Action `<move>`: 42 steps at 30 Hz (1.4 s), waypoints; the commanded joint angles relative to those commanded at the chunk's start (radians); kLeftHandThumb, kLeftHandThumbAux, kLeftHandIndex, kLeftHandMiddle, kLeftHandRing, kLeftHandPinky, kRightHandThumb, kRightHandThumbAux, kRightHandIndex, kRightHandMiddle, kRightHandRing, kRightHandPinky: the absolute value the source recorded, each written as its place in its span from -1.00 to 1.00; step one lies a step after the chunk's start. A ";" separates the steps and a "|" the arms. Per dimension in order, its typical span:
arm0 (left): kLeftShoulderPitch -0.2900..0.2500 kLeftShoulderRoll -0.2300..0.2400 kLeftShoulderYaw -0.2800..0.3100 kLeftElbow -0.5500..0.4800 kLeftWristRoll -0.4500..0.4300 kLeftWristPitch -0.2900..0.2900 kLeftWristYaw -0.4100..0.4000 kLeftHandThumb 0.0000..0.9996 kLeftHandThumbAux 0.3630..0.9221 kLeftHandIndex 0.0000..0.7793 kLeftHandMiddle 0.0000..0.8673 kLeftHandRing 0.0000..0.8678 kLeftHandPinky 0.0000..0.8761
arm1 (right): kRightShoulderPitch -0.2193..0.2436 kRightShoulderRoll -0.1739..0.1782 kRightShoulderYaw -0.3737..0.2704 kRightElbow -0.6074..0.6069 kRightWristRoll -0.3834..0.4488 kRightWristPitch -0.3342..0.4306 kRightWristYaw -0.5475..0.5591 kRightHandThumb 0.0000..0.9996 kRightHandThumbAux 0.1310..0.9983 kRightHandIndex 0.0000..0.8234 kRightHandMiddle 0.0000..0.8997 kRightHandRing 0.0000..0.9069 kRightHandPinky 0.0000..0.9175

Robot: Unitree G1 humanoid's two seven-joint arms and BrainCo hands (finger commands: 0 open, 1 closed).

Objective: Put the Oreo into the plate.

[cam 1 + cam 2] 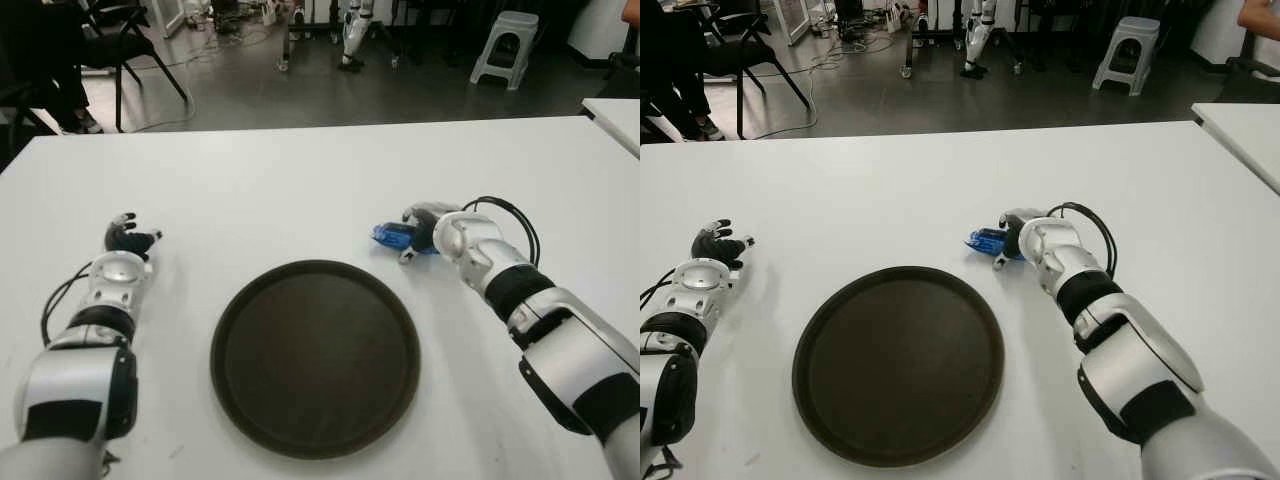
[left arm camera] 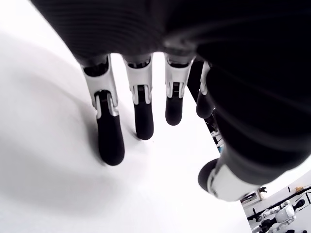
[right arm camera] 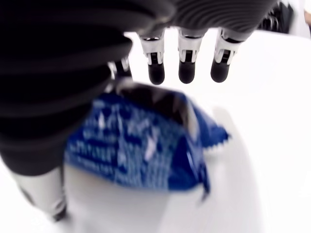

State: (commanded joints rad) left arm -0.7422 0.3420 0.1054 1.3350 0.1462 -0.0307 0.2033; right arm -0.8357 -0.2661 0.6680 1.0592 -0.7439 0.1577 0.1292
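Oreo [image 1: 393,236]: a small blue packet, lying flat on the white bench [image 1: 300,180], toward the middle of it and a little to the robot's right, well away from every edge. Long axis roughly across the bench, parallel to the far edge, with one crimped end pointing toward the left side.

Right hand [image 1: 428,232]: directly at the packet, over its right end. In the right wrist view, packet [image 3: 141,141] under the palm, three fingers [image 3: 187,68] extended beyond it and apart from one another, thumb low beside the packet. Not closed around it yet; hard to tell if the palm touches the wrapper. Judged as the moment just before the grasp.

Plate [image 1: 315,355]: round, dark, with nothing in it, nearer to the front edge than the packet. Far right part of its rim just beside the packet, no contact between the two. From the fingers, plate toward the near edge and the left side; only a short carry needed.

Left hand [image 1: 128,240]: idle, beside the left side of the plate, well apart from the packet. Fingers [image 2: 111,141] straight and relaxed above the bare surface, nothing between them.

Right hand clearly the nearer one. Possible risk: thin, slippery wrapper sliding away under closing fingers.
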 joint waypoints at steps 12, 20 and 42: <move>0.003 0.002 -0.001 0.000 0.001 -0.005 -0.004 -0.39 0.45 -0.70 -0.68 -0.62 -0.64 | 0.010 -0.002 0.005 0.007 -0.012 -0.014 -0.028 0.40 0.36 0.02 -0.96 -1.00 -1.00; 0.003 0.001 0.002 0.000 -0.002 -0.003 -0.002 -0.43 0.41 -0.73 -0.69 -0.64 -0.67 | 0.012 -0.002 -0.007 0.006 -0.001 -0.018 -0.026 0.41 0.36 0.02 -0.95 -1.00 -1.00; 0.002 0.000 0.005 -0.001 -0.004 0.000 0.002 -0.30 0.36 -0.67 -0.67 -0.63 -0.64 | 0.033 0.001 -0.052 -0.033 0.013 -0.006 -0.003 0.41 0.35 0.02 -0.93 -1.00 -1.00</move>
State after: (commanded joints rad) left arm -0.7406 0.3422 0.1103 1.3340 0.1422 -0.0308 0.2057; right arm -0.8029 -0.2649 0.6164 1.0263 -0.7305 0.1514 0.1259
